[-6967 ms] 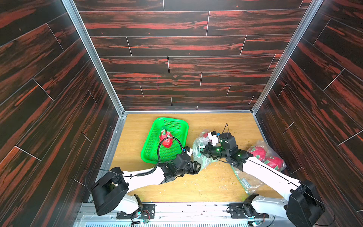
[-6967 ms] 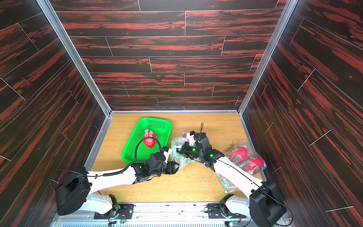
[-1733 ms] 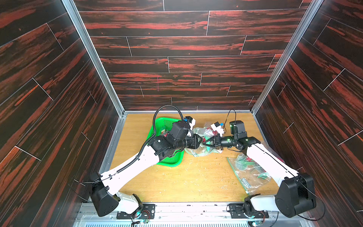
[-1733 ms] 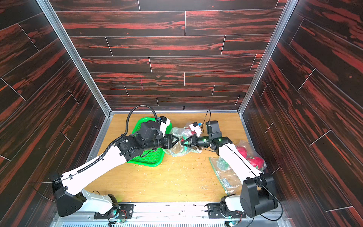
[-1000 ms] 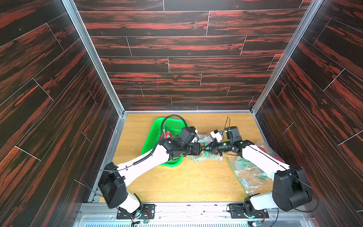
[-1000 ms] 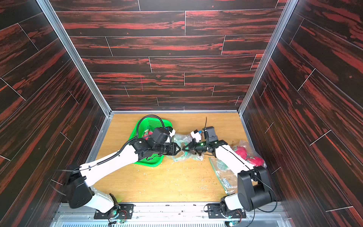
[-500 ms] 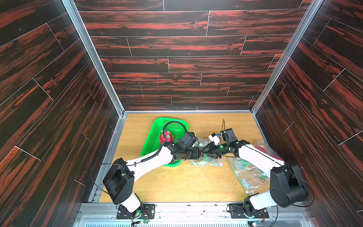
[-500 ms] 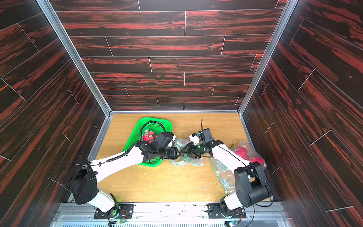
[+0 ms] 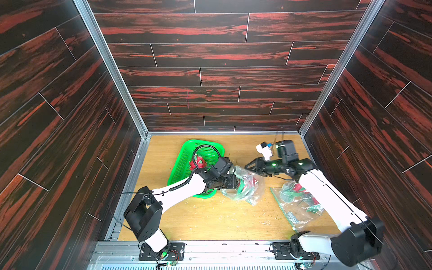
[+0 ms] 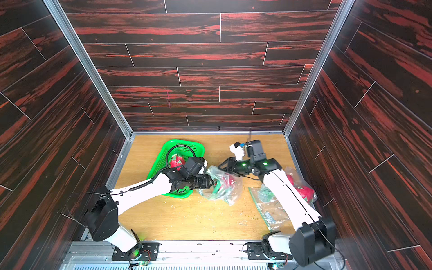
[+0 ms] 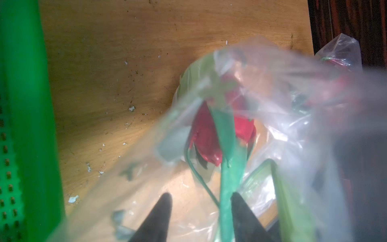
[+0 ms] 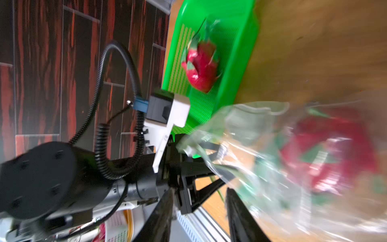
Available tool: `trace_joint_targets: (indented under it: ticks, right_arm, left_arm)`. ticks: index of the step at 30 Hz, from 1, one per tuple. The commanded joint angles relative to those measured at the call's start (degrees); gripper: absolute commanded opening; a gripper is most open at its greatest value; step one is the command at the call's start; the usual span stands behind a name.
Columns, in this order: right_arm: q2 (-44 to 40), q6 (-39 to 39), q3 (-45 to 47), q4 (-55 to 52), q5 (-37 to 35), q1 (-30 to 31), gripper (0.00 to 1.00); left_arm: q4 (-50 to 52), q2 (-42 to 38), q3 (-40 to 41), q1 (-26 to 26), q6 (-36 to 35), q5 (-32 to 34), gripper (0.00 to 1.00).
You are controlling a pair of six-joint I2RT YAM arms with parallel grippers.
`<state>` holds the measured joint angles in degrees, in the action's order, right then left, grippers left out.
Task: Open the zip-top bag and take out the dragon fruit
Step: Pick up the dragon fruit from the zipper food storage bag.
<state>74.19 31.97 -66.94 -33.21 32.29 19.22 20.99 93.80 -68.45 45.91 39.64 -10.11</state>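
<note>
the red, green-scaled toy dragon fruit lies inside the crumpled clear zip-top bag beside the green perforated plastic basket. the left gripper has its jaws spread at the bag's open end; the right gripper hovers near, jaws spread, empty.

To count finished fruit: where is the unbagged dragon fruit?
In both top views, the dragon fruit lies in the green basket, on the robot's left, near the middle zip-top bag.

green basket: one dragon fruit contained | zip-top bag: laid just beside basket, second dragon fruit enclosed
</note>
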Motion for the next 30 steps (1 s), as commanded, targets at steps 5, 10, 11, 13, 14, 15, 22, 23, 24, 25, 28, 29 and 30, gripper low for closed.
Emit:
trace_joint_targets:
  ticks: [5, 10, 11, 13, 14, 15, 22, 23, 24, 25, 28, 29, 30]
  right_arm:
    - [-2.0, 1.7, 11.4, 6.2, -2.7, -8.8, 0.45]
    - [-0.3, 4.1, 16.5, 13.4, -2.2, -10.9, 0.46]
    - [0.1, 4.4, 17.2, 14.5, -2.2, -11.3, 0.47]
    - [1.3, 5.5, 18.9, 17.3, -0.7, -12.7, 0.48]
    - [1.8, 5.8, 19.5, 18.3, -0.1, -13.1, 0.48]
    - [2.4, 6.1, 20.0, 19.3, 0.1, -13.5, 0.49]
    - [4.1, 6.9, 22.5, 22.7, 0.4, -14.6, 0.51]
    - [4.0, 6.8, 22.8, 22.7, 0.3, -14.8, 0.52]
    - [3.9, 6.8, 23.1, 22.8, 0.3, -14.9, 0.52]
    - [3.8, 6.7, 23.3, 22.9, 0.2, -15.2, 0.53]
    - [3.8, 6.6, 24.2, 23.5, 0.2, -15.8, 0.55]
    - [4.0, 6.6, 24.4, 23.8, 0.4, -15.9, 0.55]
    - [4.3, 6.6, 24.7, 24.1, 0.5, -16.1, 0.55]
  left_arm:
    - [2.1, -0.2, -0.7, 1.4, -3.5, -3.1, 0.54]
    - [1.2, -1.3, 1.2, 1.5, -3.8, -6.5, 0.56]
    - [0.9, -1.4, 1.6, 1.6, -3.9, -7.0, 0.56]
    - [1.0, -0.9, 2.0, 1.6, -4.4, -6.7, 0.57]
    - [1.4, -0.7, 2.0, 1.6, -5.1, -6.6, 0.58]
    - [1.6, -0.4, 1.8, 1.6, -5.6, -6.5, 0.58]
    - [1.8, 2.5, 0.0, 2.6, -9.0, -6.6, 0.58]
    - [1.6, 2.9, -0.3, 2.6, -9.0, -7.1, 0.58]
    - [1.4, 3.4, -0.7, 2.7, -9.0, -7.6, 0.58]
    - [1.0, 3.8, -0.9, 2.7, -8.8, -8.1, 0.59]
    - [-1.0, 4.7, -1.5, 2.9, -8.1, -9.7, 0.58]
    - [-1.2, 5.0, -1.8, 3.0, -8.0, -9.9, 0.57]
    - [-1.3, 5.5, -2.2, 3.0, -8.1, -10.1, 0.56]
